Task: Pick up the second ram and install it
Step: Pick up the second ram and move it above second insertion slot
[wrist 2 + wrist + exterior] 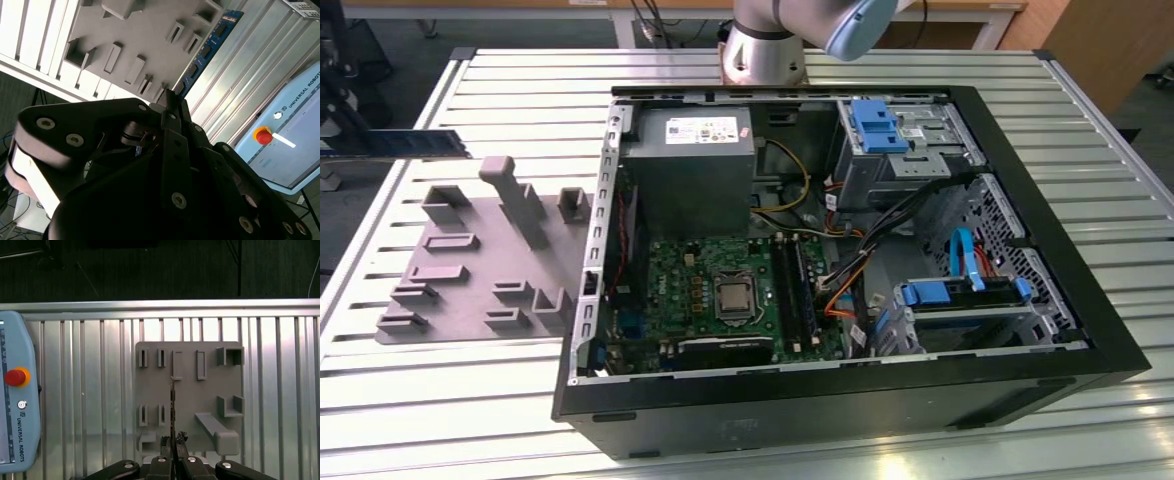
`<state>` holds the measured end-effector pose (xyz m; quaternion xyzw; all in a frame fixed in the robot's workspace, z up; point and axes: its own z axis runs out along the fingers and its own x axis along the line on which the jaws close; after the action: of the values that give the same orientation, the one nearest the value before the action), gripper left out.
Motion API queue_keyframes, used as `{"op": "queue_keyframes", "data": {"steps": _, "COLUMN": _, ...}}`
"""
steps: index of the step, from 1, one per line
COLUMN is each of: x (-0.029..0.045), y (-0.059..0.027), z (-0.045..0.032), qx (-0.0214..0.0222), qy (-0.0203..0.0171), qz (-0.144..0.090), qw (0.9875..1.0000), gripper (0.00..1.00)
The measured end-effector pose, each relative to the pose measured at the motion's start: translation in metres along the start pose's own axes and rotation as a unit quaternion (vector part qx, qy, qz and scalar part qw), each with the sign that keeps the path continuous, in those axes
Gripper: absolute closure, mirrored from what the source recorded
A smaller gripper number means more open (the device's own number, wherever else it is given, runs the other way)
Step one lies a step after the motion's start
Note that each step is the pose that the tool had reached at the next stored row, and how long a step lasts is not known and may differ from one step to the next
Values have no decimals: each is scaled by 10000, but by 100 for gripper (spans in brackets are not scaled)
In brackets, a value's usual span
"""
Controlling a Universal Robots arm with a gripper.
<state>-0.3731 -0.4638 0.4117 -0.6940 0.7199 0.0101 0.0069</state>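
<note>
The tool (pixel 173 445) is clenched on one end of the second ram (pixel 403 144), which hangs in open air near the slatted tabletop's (pixel 494 390) edge at the exterior view's left; bare slats surround it. The grey fixture plate (pixel 467 270) with raised blocks lies between it and the open computer case (pixel 854 405); a teach pendant (pixel 15 390) lies well aside. The ram's long axis runs level, free end toward the plate.

In the foreground the black gripper (pixel 170 102) has its fingers pinched on one end of a blue ram stick (pixel 207 47). The stick reaches away from them along the edge of a grey slotted holder plate (pixel 140 25). Behind is a ribbed metal table (pixel 260 55) and a pale blue control tablet (pixel 295 150) with a red button (pixel 263 135).
</note>
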Motion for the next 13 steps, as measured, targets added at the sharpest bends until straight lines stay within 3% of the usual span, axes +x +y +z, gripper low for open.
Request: {"op": "queue_keyframes", "data": {"steps": 13, "x": -3, "y": -60, "z": 0, "qx": 0, "qy": 0, "qz": 0, "qw": 10000, "gripper": 86}}
